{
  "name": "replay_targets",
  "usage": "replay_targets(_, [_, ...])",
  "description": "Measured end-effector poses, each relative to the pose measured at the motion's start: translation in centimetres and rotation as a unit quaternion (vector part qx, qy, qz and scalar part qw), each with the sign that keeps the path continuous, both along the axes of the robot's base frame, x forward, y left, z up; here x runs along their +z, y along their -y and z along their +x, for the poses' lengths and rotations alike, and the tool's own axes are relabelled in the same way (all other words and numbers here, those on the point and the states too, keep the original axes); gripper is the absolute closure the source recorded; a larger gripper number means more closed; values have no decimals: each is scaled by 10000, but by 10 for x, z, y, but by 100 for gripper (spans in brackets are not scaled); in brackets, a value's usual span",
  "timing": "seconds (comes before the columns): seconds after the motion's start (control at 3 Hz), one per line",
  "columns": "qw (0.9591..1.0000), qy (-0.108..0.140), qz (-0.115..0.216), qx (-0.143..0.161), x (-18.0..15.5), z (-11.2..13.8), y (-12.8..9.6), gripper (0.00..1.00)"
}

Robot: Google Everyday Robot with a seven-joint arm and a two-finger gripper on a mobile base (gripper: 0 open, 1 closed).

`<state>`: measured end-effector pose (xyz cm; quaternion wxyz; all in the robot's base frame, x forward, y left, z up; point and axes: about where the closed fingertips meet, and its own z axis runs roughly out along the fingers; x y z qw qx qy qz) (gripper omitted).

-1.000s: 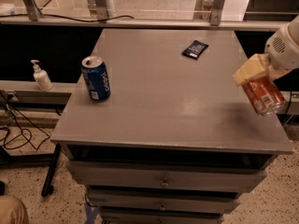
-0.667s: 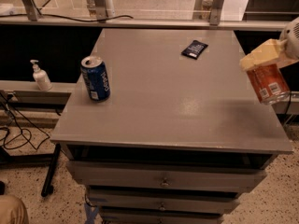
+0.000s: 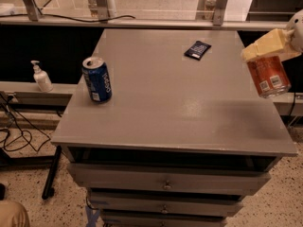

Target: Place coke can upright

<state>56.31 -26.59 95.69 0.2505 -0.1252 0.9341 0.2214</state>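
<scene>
The coke can [image 3: 268,76], orange-red with a white label patch, hangs nearly upright in the air at the right edge of the grey table [image 3: 175,103]. My gripper [image 3: 265,48] holds it from above; its cream-coloured fingers [image 3: 265,44] are closed over the can's top. The can is clear of the table surface, over its right side.
A blue Pepsi can [image 3: 97,79] stands upright near the table's left edge. A small dark packet [image 3: 197,49] lies at the back centre. A soap dispenser [image 3: 41,77] stands on a ledge to the left. Drawers are below the tabletop.
My gripper with the coke can has moved up and to the right, and the can has turned from tilted to nearly upright.
</scene>
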Motion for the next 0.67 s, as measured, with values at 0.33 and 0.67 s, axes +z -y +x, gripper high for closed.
replay_targets(0.33, [9987, 315, 396, -82, 1, 5, 5, 100])
replay_targets(0.67, [9893, 1007, 1039, -161, 8, 15, 7, 100])
